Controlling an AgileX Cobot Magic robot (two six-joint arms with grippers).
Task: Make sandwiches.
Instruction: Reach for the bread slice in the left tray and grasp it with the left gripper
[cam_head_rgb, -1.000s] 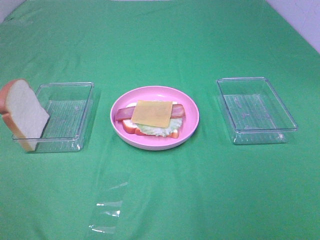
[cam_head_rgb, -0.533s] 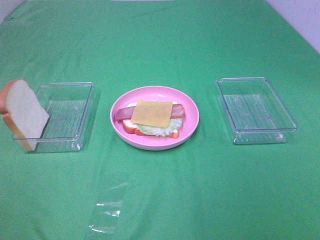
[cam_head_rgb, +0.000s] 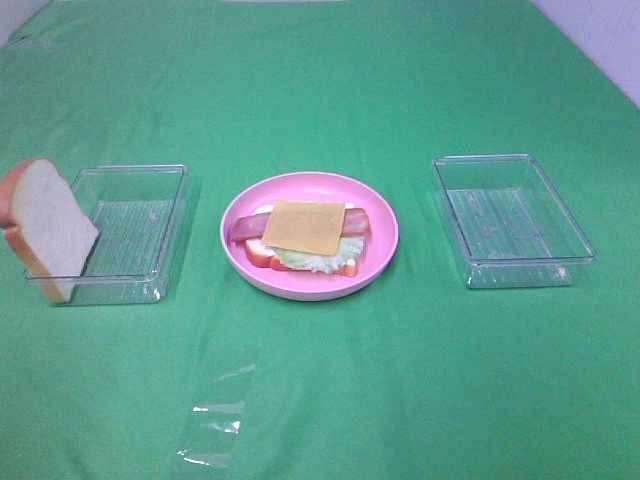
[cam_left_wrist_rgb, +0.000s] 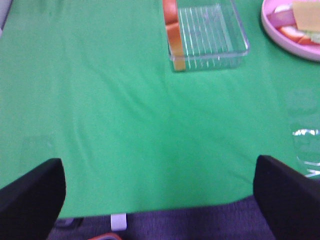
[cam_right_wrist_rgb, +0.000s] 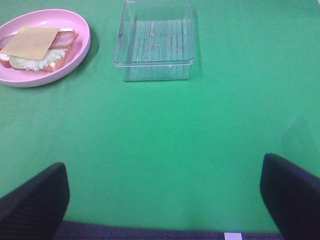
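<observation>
Two end effectors stand with their jaws wide apart and hold nothing: the left end effector (cam_left_wrist_rgb: 160, 200) and the right end effector (cam_right_wrist_rgb: 162, 200) each hang over the near edge of the counter (cam_head_rgb: 400, 380), well apart from everything. Nothing has shifted since the earlier frames. A green cloth covers the counter; a pale wall shows at the far corners. One pink plate (cam_head_rgb: 385, 255) sits in the middle, carrying one bread slice (cam_head_rgb: 262, 255), lettuce (cam_head_rgb: 310, 262), bacon (cam_head_rgb: 243, 227) and one cheese square (cam_head_rgb: 305, 226) on top. A second bread slice (cam_head_rgb: 45, 228) leans tilted against the left tray (cam_head_rgb: 135, 232). A right tray (cam_head_rgb: 510, 218) makes two. One clear wrapper (cam_head_rgb: 215, 420) lies nearer.
</observation>
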